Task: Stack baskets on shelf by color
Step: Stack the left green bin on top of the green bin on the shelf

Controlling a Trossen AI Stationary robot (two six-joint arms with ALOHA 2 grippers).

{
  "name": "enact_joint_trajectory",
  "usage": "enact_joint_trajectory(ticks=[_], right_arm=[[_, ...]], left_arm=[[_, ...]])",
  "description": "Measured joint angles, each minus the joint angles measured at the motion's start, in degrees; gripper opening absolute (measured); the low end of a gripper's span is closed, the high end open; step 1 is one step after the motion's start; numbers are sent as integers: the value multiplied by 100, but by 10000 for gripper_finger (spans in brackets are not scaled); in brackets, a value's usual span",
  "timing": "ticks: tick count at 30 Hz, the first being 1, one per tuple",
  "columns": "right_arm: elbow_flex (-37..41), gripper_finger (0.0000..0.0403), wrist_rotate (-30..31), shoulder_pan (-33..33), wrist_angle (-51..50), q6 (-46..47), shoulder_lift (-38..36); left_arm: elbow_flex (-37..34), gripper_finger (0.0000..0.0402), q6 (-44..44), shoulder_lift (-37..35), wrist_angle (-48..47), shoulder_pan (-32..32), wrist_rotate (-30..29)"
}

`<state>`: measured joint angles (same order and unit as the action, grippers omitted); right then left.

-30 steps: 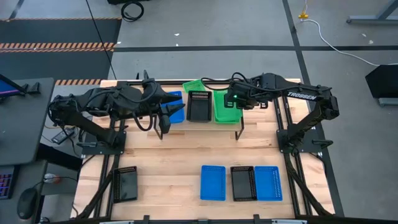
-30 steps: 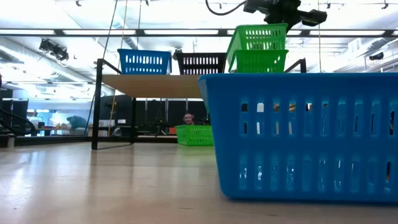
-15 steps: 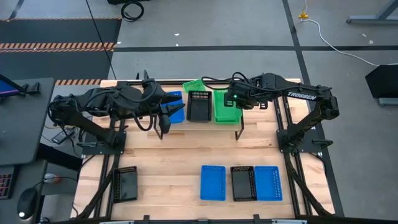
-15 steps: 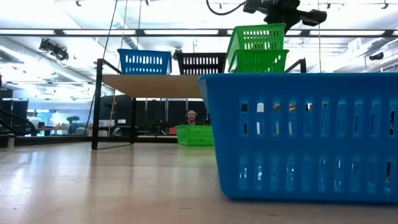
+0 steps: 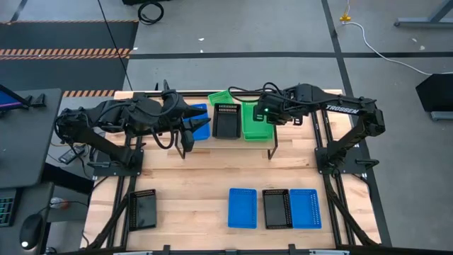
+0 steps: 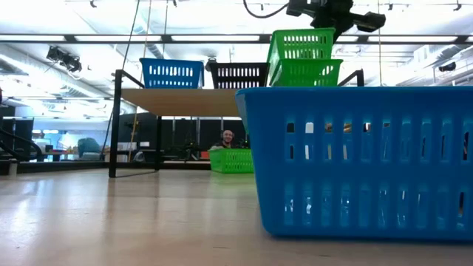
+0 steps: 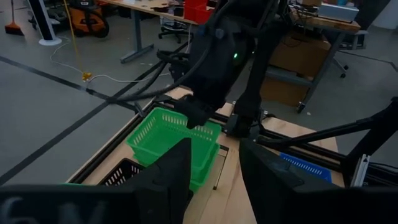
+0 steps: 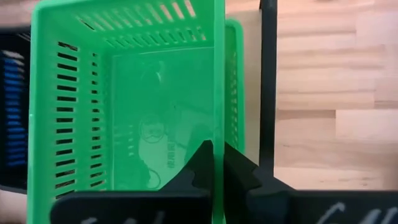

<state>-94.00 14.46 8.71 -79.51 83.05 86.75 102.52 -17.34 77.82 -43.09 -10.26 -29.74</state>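
High view: the right end effector (image 5: pixel 263 113) is closed on the wall of a green basket (image 5: pixel 254 122) over the shelf (image 5: pixel 272 139), beside a black basket (image 5: pixel 226 120) and a blue basket (image 5: pixel 200 122). The left end effector (image 5: pixel 190 134) waits at the shelf's left end.

Low view: the held green basket (image 6: pixel 299 46) sits tilted in another green basket (image 6: pixel 304 73).

Left wrist view: left end effector fingers (image 7: pixel 169 171) stand apart, holding nothing.

Right wrist view: fingers (image 8: pixel 198 163) pinch the basket wall.

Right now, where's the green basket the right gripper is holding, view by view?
High: green basket on the shelf's right end.
Low: upper centre-right, tilted over another green one.
Left wrist: centre-left, under the right gripper.
Right wrist: fills the left half.
Shared landmark: the black basket beside it.
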Motion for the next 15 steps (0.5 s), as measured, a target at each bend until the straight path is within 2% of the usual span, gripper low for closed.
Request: enact_joint_trajectory(ticks=[4,10,15], right_arm=[[4,23,-214,0,-4,-57,186],[4,23,-218,1,-25,-96,373],[4,48,-216,17,-291,-56,361]], left_arm=[[0,142,2,0,0,0,0],[0,142,0,0,-10,0,2],[0,142,-2,0,-118,0,2]])
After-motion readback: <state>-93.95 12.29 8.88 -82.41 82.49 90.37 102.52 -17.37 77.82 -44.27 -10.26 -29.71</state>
